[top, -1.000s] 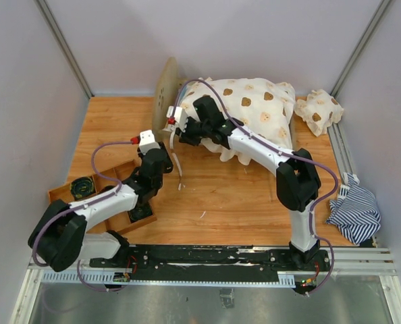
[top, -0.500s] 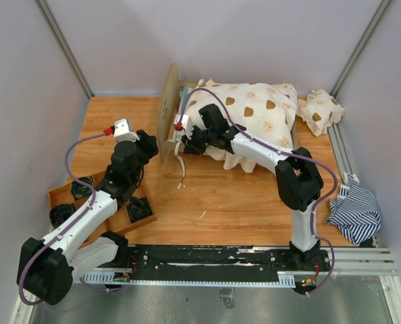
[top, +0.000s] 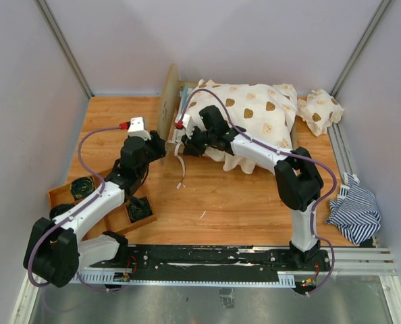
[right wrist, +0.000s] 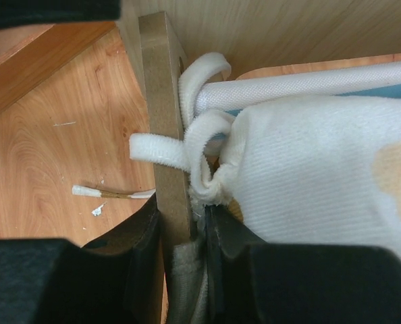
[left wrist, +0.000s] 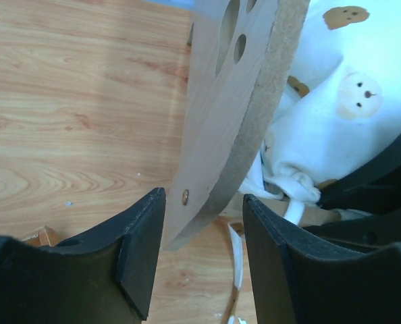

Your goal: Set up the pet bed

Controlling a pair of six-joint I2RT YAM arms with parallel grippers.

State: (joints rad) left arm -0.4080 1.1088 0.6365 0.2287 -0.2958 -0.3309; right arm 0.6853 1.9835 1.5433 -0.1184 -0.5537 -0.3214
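My left gripper (top: 161,146) is at the near end of the pet bed (top: 167,101) headboard. My right gripper (top: 181,135) is just beside it, at the bed's corner. A bear-print cover (top: 254,111) drapes the bed. A bear-print pillow (top: 318,111) lies right of the bed, a striped cloth (top: 356,212) near-right, and a wooden tray (top: 99,202) near-left.

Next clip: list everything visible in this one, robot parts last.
pet bed: one, light plywood, far centre, headboard upright
cover: one, cream with brown bears, heaped over the bed
pillow: one, same bear print, far right
striped cloth: one, navy and white, crumpled at right edge
tray: one, wooden, near left
black parts: several, in the tray
strap: one, white, on the table by the headboard
table: one, wood-grain
left gripper: black, open, straddling the headboard
right gripper: black, closed on the bed's board edge
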